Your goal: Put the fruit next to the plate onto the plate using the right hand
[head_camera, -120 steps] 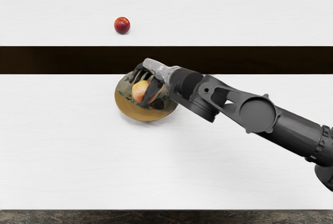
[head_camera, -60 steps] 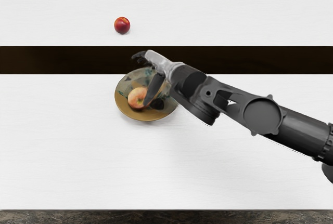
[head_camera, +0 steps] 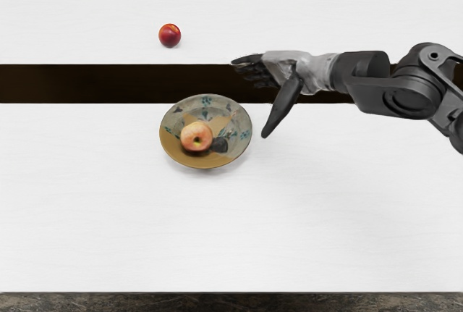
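Observation:
A yellow-red peach [head_camera: 196,137] lies on the patterned brown plate [head_camera: 233,154], a little left of its middle. My right hand [head_camera: 266,89] hovers to the right of and above the plate, fingers spread and holding nothing, its thumb hanging down toward the table. Its dark arm [head_camera: 394,91] comes in from the right edge. The left arm does not show.
A small red apple [head_camera: 169,35] rests on the far white table strip, beyond a dark gap [head_camera: 87,83] that runs across the view. White tabletop [head_camera: 217,232] stretches in front of the plate.
The hand let go of the peach, which now rests on the plate. The hand opened, lifted and drew back to the right, away from the plate.

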You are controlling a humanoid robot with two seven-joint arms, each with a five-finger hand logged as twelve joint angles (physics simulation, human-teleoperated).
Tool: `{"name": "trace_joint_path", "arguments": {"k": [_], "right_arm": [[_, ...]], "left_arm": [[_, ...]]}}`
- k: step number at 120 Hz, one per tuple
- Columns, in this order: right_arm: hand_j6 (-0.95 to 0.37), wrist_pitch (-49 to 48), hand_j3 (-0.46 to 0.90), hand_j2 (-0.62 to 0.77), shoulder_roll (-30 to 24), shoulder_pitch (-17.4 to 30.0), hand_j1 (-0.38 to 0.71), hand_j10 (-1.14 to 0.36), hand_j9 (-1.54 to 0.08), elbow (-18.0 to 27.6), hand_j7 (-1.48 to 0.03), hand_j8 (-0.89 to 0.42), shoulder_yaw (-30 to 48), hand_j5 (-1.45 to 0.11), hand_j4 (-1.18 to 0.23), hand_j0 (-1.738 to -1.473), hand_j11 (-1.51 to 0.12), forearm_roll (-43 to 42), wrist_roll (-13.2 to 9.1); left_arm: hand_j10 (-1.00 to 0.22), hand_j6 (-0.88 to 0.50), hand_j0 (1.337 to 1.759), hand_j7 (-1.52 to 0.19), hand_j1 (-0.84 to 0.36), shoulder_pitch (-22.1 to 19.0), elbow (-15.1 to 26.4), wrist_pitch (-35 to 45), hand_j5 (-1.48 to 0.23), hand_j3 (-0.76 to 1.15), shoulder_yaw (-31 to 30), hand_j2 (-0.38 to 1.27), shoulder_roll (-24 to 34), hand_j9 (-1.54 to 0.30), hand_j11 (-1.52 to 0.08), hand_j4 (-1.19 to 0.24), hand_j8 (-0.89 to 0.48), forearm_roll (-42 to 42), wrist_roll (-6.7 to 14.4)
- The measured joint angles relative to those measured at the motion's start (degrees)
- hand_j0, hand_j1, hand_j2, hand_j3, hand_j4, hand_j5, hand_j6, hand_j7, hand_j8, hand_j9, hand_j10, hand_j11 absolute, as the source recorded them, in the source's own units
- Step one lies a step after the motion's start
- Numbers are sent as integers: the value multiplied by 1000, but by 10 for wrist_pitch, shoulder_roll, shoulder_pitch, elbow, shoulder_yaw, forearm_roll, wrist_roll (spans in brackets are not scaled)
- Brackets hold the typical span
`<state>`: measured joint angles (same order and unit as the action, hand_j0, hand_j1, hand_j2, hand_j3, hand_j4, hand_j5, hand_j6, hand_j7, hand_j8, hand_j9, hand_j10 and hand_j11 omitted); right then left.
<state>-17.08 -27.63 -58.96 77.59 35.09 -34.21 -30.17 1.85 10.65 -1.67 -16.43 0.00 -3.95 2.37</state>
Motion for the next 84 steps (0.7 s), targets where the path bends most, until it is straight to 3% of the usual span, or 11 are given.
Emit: {"name": "trace_joint_path", "arguments": {"k": [26, 48, 84], "right_arm": [[-45, -134, 0, -5, -74, 27, -297, -44, -58, -7, -58, -44, 6, -58, -45, -1658, -58, 71, 11], [-43, -172, 0, -6, -138, 61, -300, -42, -54, -11, -54, -42, 7, -55, -43, -1658, -54, 87, 58], [-42, -179, 0, -7, -160, 81, -302, -41, -53, -33, -53, -42, 7, -53, -42, -1658, -53, 90, 76]], "left_arm": [[-231, -231, 1658, -301, 71, -8, 0, 0, -301, 0, -1, 46, 0, -301, -301, -231, -231, 0, 0], [-232, -232, 1658, -301, 71, -17, 0, 1, -301, 0, 0, 46, 0, -301, -301, -232, -232, 0, 0], [-231, -231, 1658, -301, 72, -31, -3, 2, -301, 0, -1, 46, 0, -301, -301, -231, -231, 0, 6]]}}
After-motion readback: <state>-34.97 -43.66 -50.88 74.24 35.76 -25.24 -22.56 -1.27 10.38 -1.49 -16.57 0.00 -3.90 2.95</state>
